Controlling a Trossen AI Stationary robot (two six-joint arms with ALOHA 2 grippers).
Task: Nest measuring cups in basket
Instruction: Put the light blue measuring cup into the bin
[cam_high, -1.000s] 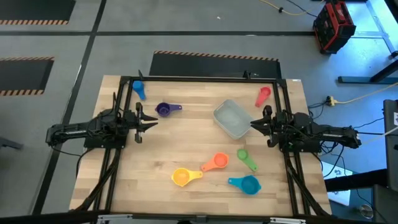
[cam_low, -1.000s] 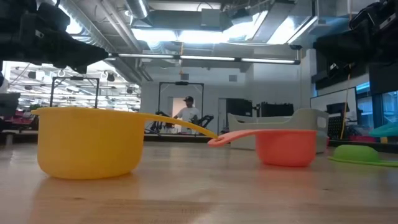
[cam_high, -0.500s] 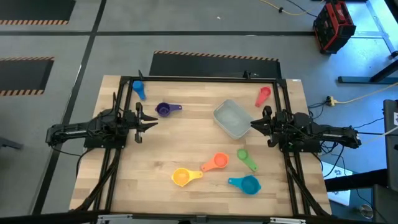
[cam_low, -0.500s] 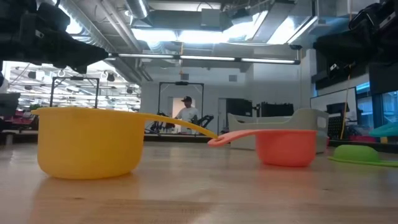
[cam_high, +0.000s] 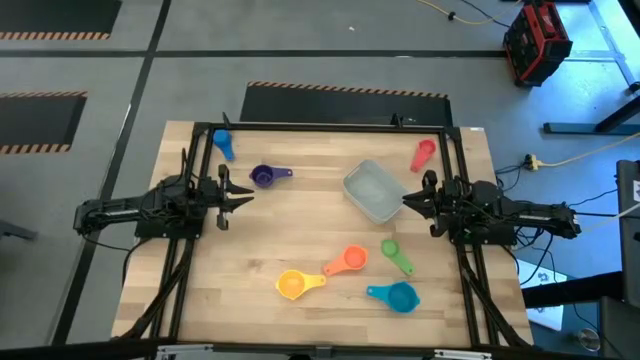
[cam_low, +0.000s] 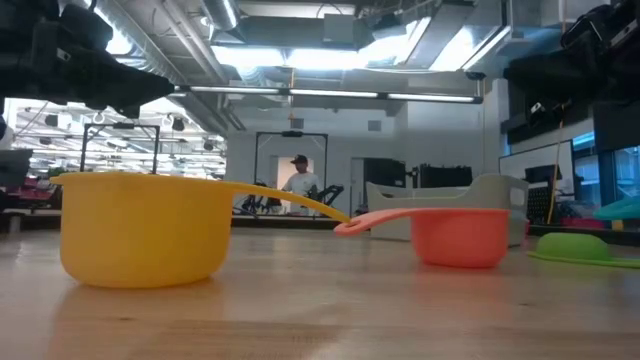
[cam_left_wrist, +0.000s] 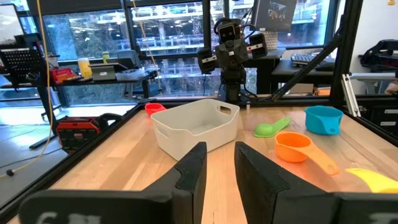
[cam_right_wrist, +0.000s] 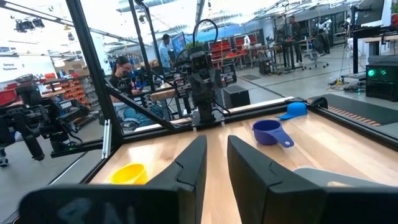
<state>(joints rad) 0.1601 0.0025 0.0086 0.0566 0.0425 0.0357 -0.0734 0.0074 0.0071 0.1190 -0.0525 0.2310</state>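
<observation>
Seven light, stiff plastic cups (cam_high: 350, 260) lie around the empty basket (cam_high: 373, 192). Both claws, left (cam_high: 243, 193) and right (cam_high: 409, 201), hover empty, fingers slightly parted. Handles probably offer the surest grip.

Past the right tool's (cam_right_wrist: 214, 165) near-closed fingers lie purple cup (cam_right_wrist: 268, 132), blue cup (cam_right_wrist: 293, 110) and yellow cup (cam_right_wrist: 129, 173).

Grey floor (cam_high: 300, 50) with hazard-striped mats (cam_high: 345, 92); bright ceiling lights (cam_low: 290, 55).

Overhead view straight down, table-level view close behind yellow cup (cam_low: 140, 228), wrist views facing inward
</observation>
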